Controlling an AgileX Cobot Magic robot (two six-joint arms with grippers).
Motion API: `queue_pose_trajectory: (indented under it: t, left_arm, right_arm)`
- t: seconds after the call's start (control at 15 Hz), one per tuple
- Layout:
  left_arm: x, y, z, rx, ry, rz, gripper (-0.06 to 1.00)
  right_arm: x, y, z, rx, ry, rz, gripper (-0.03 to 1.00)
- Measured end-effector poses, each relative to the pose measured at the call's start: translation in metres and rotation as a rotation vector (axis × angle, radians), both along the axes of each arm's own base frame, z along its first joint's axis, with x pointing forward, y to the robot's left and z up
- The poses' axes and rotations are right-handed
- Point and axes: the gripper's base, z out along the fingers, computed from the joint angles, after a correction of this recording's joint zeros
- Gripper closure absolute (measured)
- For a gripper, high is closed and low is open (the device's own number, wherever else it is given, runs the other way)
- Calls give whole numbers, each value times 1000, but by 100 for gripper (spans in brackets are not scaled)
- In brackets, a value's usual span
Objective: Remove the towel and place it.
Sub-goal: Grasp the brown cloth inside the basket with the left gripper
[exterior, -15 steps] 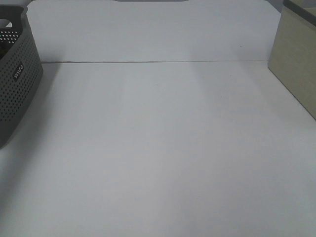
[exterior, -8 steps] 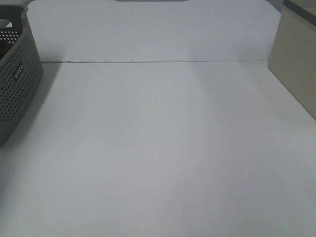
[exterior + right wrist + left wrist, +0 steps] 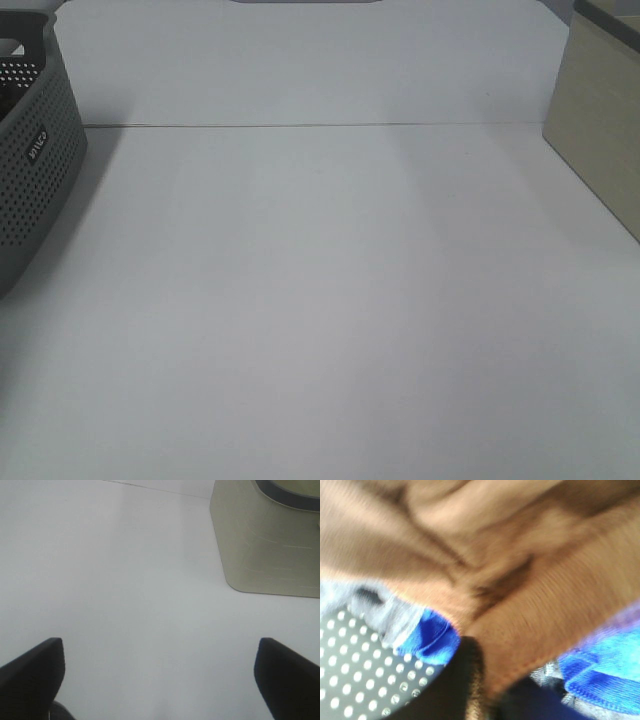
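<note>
The towel is a reddish-brown terry cloth that fills most of the left wrist view, blurred and very close. It lies inside the grey perforated basket on top of blue cloth. My left gripper is pressed right against the towel's folded edge. Both dark fingers show, and their grip is not clear. In the exterior high view only the basket's corner shows at the left edge, and neither the towel nor an arm is in view. My right gripper is open and empty above the bare white table.
A beige container stands at the table's right edge and also shows in the right wrist view. The white table spans the space between the basket and the container. More white table top lies behind a seam.
The grey basket has shifted very slightly in the exterior high view. Nothing else has visibly changed.
</note>
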Motion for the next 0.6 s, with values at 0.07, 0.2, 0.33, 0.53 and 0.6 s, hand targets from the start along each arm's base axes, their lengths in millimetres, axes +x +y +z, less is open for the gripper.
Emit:
queue_pose_trajectory:
  t: [0.07,0.2,0.33,0.53,0.6]
  left_arm:
    - [0,1,1,-2,-15,14,94]
    - [1,0,3,-12,-46,51,94]
    - [1,0,6,-23,-75,91,94]
    - [-2,-6,26,-18,-120,96,94]
    - [-5,-13,43,-15,-155,84,94]
  right_arm:
    - [0,0,0,0,0,0,-2]
    - [0,0,0,0,0,0,-2]
    - [0,0,0,0,0,0,-2]
    - [0,0,0,0,0,0,-2]
    - [0,0,0,0,0,0,-2]
